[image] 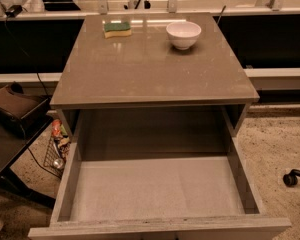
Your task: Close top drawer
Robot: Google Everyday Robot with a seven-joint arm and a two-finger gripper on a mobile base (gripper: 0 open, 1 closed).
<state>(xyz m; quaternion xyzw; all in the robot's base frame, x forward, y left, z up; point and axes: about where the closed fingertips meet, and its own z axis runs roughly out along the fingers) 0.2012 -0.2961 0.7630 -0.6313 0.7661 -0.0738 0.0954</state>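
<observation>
The top drawer (155,189) is pulled far out of the cabinet toward the camera. It is a wide, deep pale-grey box and it is empty inside. Its front panel's top edge (160,226) runs along the bottom of the view; the handle is out of view below. The gripper is not in view.
The cabinet's glossy grey-brown top (150,69) holds a white bowl (183,34) at back right and a green-and-yellow sponge (117,29) at back left. A wire basket with packets (59,146) and a dark stand (10,119) are left. A chair caster (291,178) is right on the speckled floor.
</observation>
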